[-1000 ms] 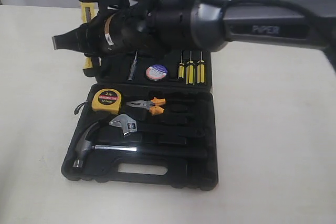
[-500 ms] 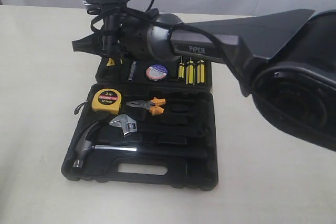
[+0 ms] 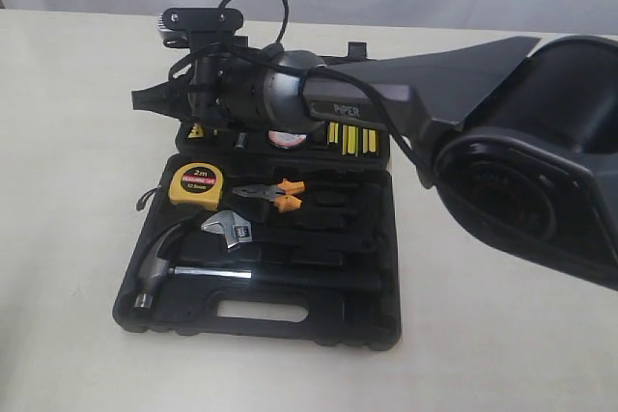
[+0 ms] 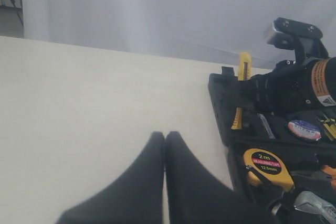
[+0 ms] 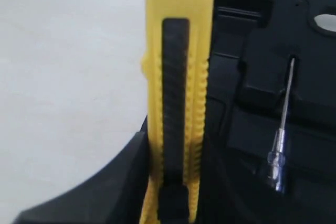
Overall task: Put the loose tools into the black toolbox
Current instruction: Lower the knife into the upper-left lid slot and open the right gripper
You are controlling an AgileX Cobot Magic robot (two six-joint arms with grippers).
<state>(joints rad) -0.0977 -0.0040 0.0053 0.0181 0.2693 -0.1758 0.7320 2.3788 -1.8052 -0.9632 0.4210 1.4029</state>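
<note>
The yellow-black utility knife [image 5: 178,77] stands on end at the side edge of the black toolbox [image 3: 367,327]. It runs along the rim of the open lid half, with bare worktop [image 3: 77,190] just beyond it. The right tool [image 3: 143,100] is clenched on the knife. In the right wrist view the yellow body with its black slider runs straight up between the dark fingers [image 5: 113,182]. We cannot tell whether the knife's lower end touches the toolbox. The right arm reaches across above the lid half and hides much of it.

Inside the lid half, the black tape roll [image 4: 304,129] with its blue-white label lies in a recess, partly hidden under the arm in the exterior view. Near it, in the same half, 3 yellow-black screwdrivers [image 3: 348,139] sit side by side. A thin steel probe with a clear handle [image 5: 281,129] lies in a slot near the knife.

In the toolbox's base half, the yellow 2m tape measure [image 3: 196,185] sits in a corner next to the hinge, label up. Just beside it lie the orange-and-black-handled pliers [image 3: 275,194], nose toward the tape measure. The steel wrench [image 3: 228,229] and the hammer [image 3: 164,262] lie closer to the toolbox's carry handle.

The left tool [image 4: 165,136] is clenched on nothing, its 2 fingers pressed together. It hangs over bare worktop outside the toolbox, on the side where the knife stands.
</note>
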